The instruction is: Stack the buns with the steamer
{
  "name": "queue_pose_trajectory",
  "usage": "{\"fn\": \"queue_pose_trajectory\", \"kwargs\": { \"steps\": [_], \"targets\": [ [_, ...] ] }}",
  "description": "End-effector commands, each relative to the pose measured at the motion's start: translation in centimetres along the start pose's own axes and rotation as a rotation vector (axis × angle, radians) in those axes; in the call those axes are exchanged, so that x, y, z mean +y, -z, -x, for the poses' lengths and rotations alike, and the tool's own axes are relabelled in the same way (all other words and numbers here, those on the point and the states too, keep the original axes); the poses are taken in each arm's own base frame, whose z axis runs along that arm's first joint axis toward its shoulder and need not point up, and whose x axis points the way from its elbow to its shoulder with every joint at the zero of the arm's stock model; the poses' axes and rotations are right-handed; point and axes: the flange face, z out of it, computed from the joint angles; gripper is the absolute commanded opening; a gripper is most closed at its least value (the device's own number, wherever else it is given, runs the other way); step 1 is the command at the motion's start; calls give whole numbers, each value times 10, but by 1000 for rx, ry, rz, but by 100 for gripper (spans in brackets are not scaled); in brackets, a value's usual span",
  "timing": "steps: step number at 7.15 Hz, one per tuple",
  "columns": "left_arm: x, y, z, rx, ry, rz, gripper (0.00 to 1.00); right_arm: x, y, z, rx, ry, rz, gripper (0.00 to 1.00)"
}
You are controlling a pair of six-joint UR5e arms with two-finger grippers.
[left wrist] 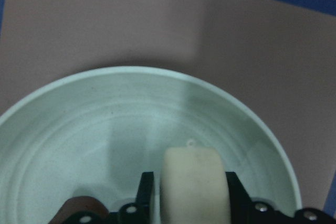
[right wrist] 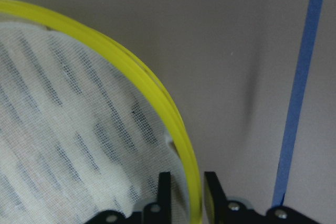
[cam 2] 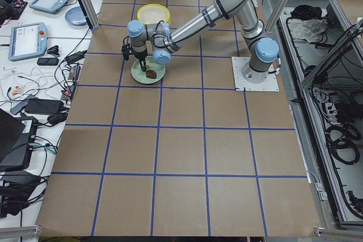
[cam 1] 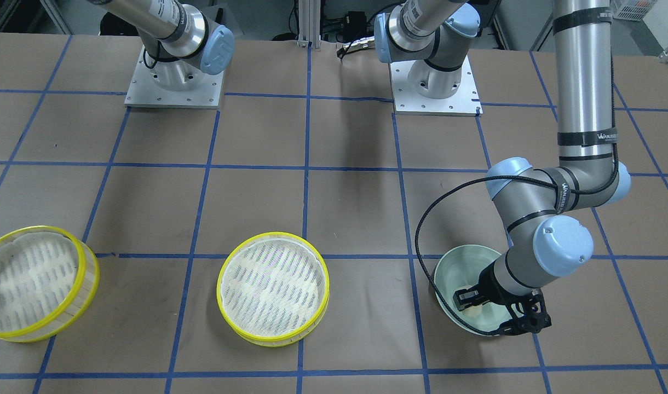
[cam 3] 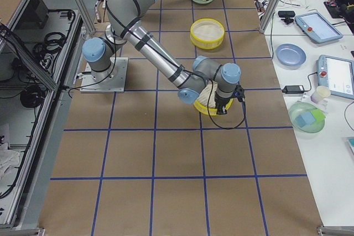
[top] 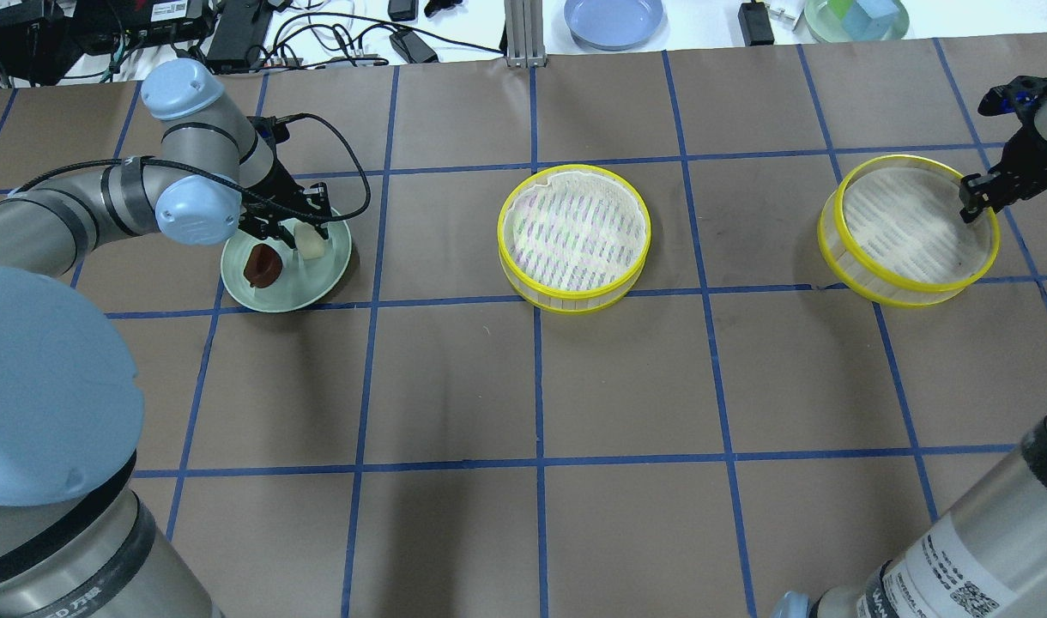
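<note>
A pale green plate (top: 322, 279) at the table's left holds a cream bun (top: 311, 244) and a dark reddish-brown bun (top: 262, 264). My left gripper (top: 303, 230) is down in the plate, closing on the cream bun (left wrist: 194, 182), which is between its fingers (left wrist: 146, 192). The brown bun (left wrist: 79, 207) lies beside it. Two yellow-rimmed steamers with white liners stand empty: one mid-table (top: 575, 299), one at the right (top: 867, 276). My right gripper (top: 975, 196) is closing on the right steamer's rim (right wrist: 131, 72), one finger (right wrist: 164, 190) inside and one outside.
The arm bases (cam 1: 172, 82) stand at the robot's side of the table. A blue plate (top: 614, 19), a green bowl (top: 856, 17) and cables lie beyond the table's far edge. Brown paper with blue tape lines covers the table.
</note>
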Motion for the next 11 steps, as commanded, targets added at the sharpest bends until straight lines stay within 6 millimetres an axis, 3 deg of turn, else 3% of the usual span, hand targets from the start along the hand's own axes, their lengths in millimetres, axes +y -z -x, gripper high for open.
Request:
{"fn": "queue_pose_trajectory", "kwargs": {
  "steps": [1,2,3,4,5,7,8,9,10,11],
  "targets": [
    [-13,37,-4,1,14,-69,0,0,4,1,-2,-2,-7,0],
    [-16,59,-16,11,52,-101,0,-1,20,0,14,-1,-26,0],
    [-8,74,-44,27,87,-126,0,-5,41,7,33,4,-50,0],
    [10,93,-90,77,130,-148,0,-11,70,27,62,15,-76,0],
    [29,99,-134,160,220,-128,0,-12,94,44,73,24,-84,0],
    [68,84,-222,318,326,-74,0,-1,125,60,40,11,-62,0],
    [89,70,-254,352,301,-15,0,2,131,63,37,13,-60,0],
    [102,67,-271,353,310,5,0,3,135,64,34,13,-59,0],
    [113,55,-281,341,312,32,9,4,136,67,25,16,-47,0],
    [117,50,-284,335,305,41,58,4,151,84,27,22,-48,0]
  ]
}}
